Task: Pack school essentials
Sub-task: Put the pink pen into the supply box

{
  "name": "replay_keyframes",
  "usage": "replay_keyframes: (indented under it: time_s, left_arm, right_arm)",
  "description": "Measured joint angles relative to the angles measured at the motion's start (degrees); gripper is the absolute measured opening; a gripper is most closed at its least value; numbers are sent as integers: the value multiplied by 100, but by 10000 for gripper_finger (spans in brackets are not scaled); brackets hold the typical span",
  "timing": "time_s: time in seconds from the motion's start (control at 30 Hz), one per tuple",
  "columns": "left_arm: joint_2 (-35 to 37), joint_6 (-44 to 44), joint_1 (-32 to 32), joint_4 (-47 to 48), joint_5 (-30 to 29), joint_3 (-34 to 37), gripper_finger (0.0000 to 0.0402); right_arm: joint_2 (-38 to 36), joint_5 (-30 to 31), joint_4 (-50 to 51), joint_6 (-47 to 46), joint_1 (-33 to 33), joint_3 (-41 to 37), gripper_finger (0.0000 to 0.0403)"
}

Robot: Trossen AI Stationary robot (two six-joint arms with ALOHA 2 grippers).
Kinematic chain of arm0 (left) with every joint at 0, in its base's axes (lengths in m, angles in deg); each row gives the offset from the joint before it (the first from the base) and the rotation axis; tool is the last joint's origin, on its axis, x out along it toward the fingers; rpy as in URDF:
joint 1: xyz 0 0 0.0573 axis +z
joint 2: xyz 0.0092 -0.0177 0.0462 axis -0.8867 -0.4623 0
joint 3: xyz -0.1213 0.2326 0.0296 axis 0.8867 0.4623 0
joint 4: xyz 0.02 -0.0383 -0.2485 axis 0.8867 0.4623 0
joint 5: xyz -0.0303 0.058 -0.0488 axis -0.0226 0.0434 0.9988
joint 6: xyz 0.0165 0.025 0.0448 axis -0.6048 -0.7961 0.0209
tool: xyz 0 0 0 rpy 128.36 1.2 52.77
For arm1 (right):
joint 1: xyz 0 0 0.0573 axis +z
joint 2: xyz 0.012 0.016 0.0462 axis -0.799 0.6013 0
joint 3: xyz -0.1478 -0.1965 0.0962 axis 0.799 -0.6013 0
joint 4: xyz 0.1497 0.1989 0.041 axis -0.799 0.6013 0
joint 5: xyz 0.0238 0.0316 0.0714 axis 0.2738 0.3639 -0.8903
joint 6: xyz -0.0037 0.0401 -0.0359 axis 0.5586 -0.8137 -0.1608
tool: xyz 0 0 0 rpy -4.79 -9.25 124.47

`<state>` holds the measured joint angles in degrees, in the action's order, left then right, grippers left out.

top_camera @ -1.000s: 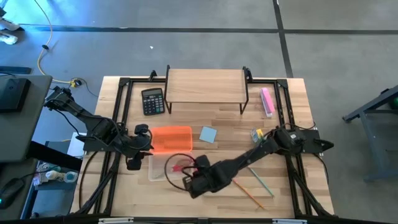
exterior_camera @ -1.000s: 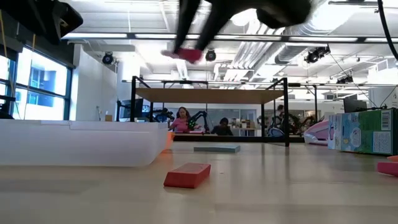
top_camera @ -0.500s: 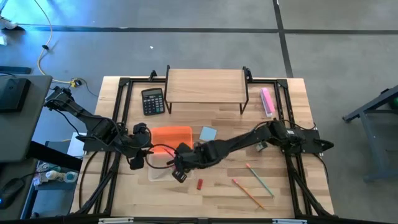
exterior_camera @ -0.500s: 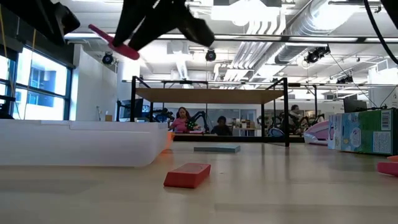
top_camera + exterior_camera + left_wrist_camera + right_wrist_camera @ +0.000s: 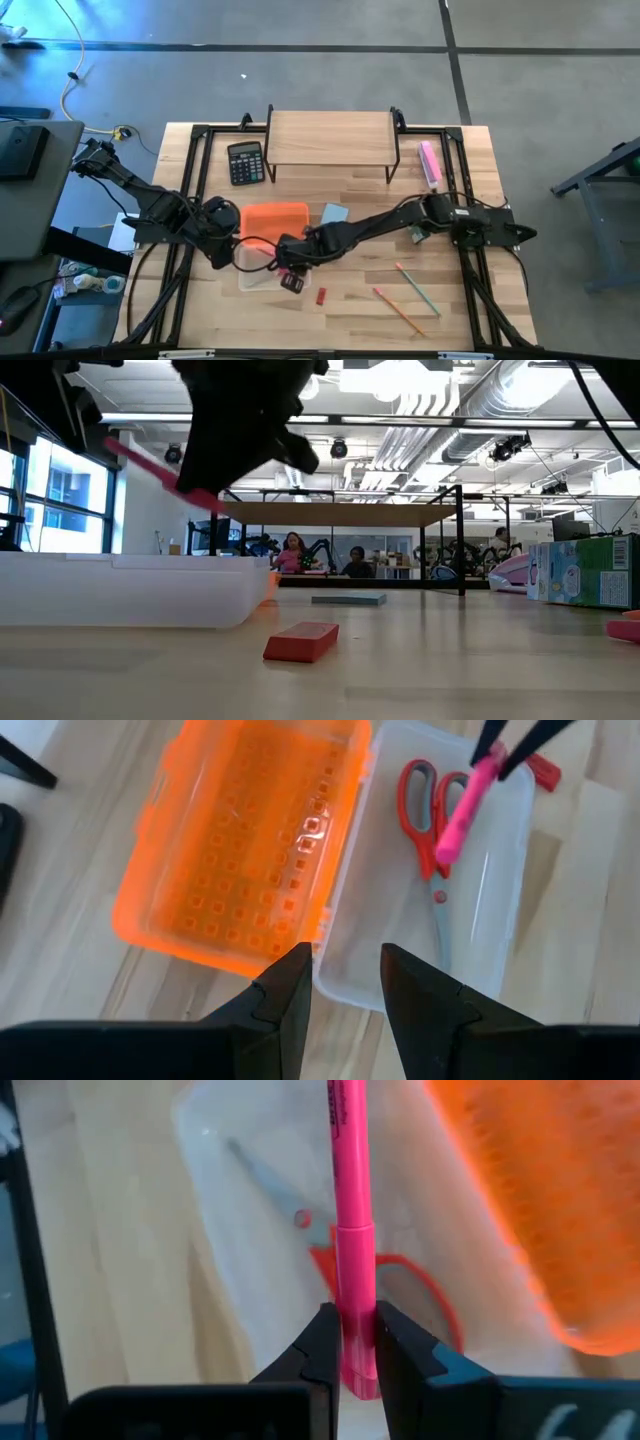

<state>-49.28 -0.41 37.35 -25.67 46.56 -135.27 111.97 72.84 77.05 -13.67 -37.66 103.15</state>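
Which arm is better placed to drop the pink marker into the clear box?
The right. Its hand is shut on the pink marker directly above the clear box holding the scissors. The left hand hovers near the box's edge, holding nothing.

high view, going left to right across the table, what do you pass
left gripper → black calculator → orange lid → right gripper holding the pink marker → red piece → blue notepad → pencils → pink bar

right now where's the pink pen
In the right gripper, held over the clear box just above the red scissors.
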Motion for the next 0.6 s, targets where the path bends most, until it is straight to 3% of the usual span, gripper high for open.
replay_keyframes:
  time_s: [0.17,0.6]
  left_arm:
    - [-1,-4,-1,-4,-2,0,110]
    - [0,-236,-1,-32,0,0,110]
  right_arm:
    - [182,-360,-85,155,7,0,27]
    - [300,-399,-15,353,-11,0,28]
